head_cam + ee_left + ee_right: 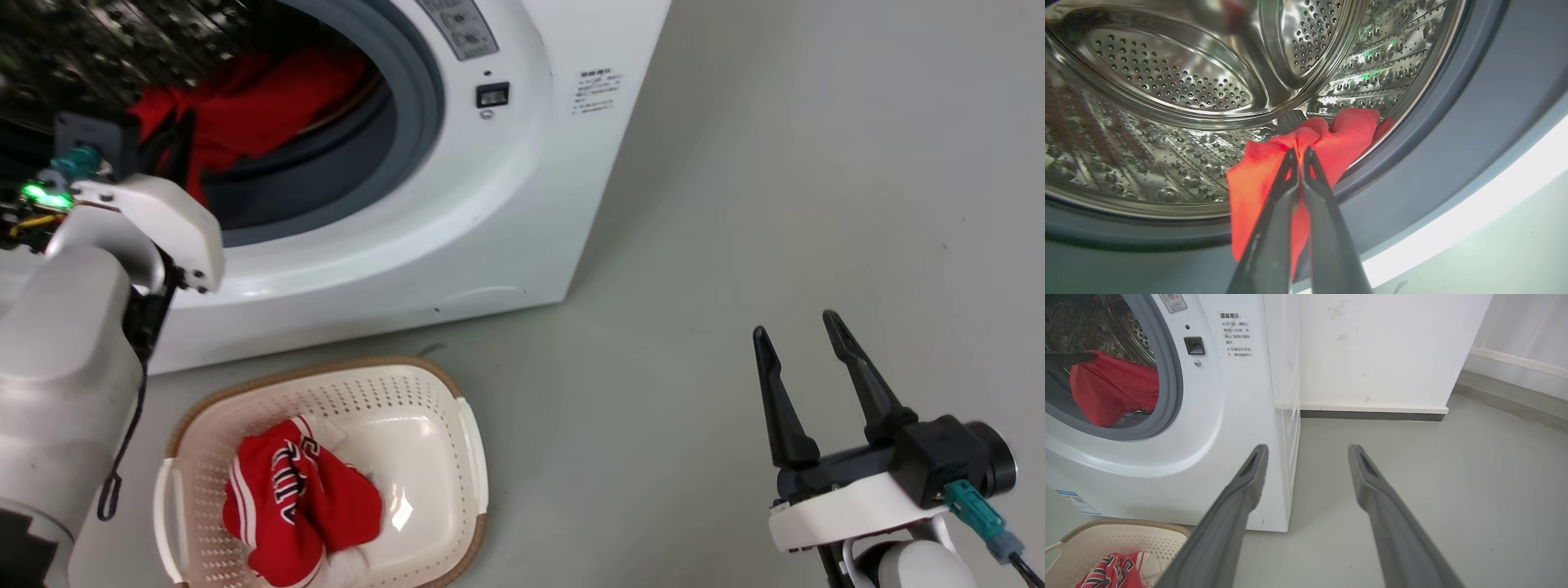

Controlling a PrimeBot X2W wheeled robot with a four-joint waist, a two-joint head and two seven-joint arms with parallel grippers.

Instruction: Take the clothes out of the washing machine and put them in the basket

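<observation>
Grasping plain red cloth point(1249, 192) in the washing machine point(490, 204)
Next, lift it into basket point(326, 371); left tool point(1300, 150) clamped on it, right tool point(796, 322) apart.

A smooth grey-green floor point(735, 204) is seen throughout. In the head view, a white washing machine point(522, 204) is stood flat on it at 11 o'clock. A cream basket point(375, 392) is set on the floor at 7 o'clock, just in front of the machine, with a narrow strip of floor between them.
</observation>
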